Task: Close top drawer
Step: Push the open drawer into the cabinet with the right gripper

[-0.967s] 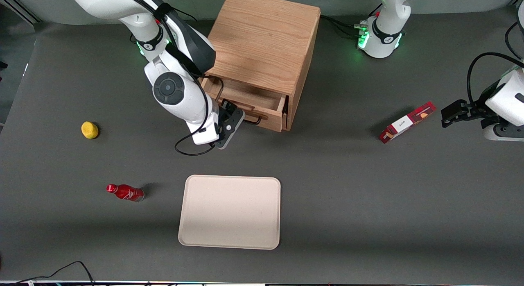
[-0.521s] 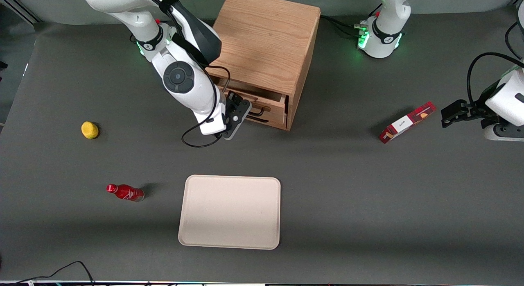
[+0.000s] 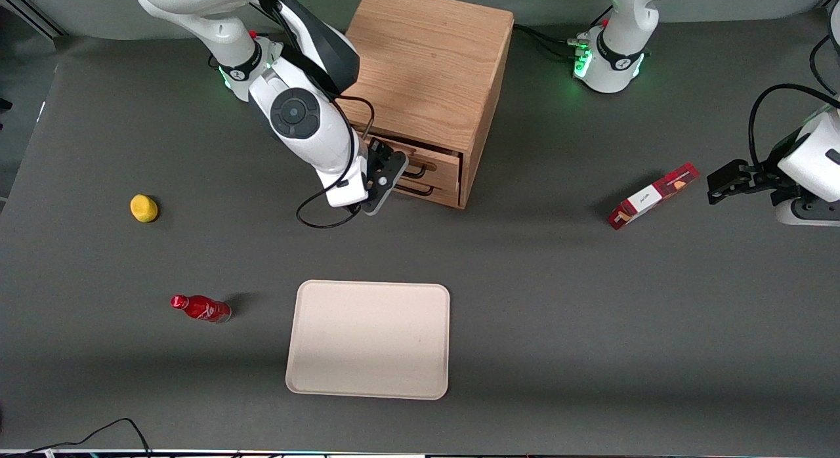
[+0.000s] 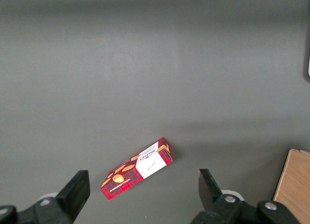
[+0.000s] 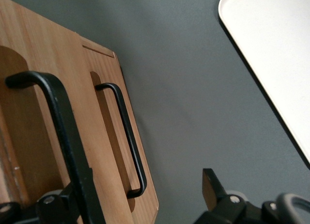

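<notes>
Front view: open claw (image 3: 387, 171) against the oak top drawer (image 3: 430, 167) and its wire handle.

Light oak top drawer (image 3: 430, 163), yellow fruit (image 3: 144, 208), apparently red-tartan box (image 4: 137, 168), beige tray (image 3: 369, 339).

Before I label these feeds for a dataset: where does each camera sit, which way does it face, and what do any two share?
Front view: high, looking down on the table, cabinet, tray; both arms show, gripper at the top drawer.
Right wrist view: beside the gripper, facing the top drawer handle.
Left wrist view: facing table and red box.
Shared: the red box, the drawer.
</notes>
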`<state>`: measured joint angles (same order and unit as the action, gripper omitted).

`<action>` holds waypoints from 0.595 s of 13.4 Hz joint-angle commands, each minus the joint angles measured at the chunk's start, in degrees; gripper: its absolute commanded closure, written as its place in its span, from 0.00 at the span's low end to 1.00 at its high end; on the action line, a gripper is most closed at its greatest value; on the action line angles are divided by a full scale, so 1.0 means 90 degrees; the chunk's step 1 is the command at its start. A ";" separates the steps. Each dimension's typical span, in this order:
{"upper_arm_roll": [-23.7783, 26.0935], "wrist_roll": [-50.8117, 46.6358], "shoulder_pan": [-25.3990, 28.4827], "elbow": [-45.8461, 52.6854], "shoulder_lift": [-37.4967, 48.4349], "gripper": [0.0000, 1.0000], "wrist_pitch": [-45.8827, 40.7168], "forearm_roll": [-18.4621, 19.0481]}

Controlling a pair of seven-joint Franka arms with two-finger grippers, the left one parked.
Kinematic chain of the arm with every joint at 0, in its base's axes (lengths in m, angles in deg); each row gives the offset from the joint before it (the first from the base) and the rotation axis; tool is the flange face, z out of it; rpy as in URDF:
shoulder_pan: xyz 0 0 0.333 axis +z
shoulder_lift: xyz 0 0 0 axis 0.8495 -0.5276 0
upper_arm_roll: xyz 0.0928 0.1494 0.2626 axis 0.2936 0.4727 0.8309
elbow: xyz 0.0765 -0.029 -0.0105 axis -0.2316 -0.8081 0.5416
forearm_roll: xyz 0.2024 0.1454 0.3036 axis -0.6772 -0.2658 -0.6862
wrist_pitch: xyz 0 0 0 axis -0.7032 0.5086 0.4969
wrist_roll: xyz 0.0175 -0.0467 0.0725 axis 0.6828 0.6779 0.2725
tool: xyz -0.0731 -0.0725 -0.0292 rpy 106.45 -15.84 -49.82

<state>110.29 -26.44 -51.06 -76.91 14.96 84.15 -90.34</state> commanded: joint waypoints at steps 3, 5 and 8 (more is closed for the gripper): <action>0.0118 -0.0223 0.0002 -0.0350 0.0376 0.00 0.0051 -0.0112; 0.0118 -0.0223 0.0002 -0.0341 0.0385 0.00 0.0012 -0.0112; 0.0118 -0.0194 0.0002 -0.0292 0.0463 0.00 -0.0008 -0.0315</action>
<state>110.83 -27.11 -51.10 -77.87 16.34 84.18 -90.48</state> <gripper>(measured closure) 0.000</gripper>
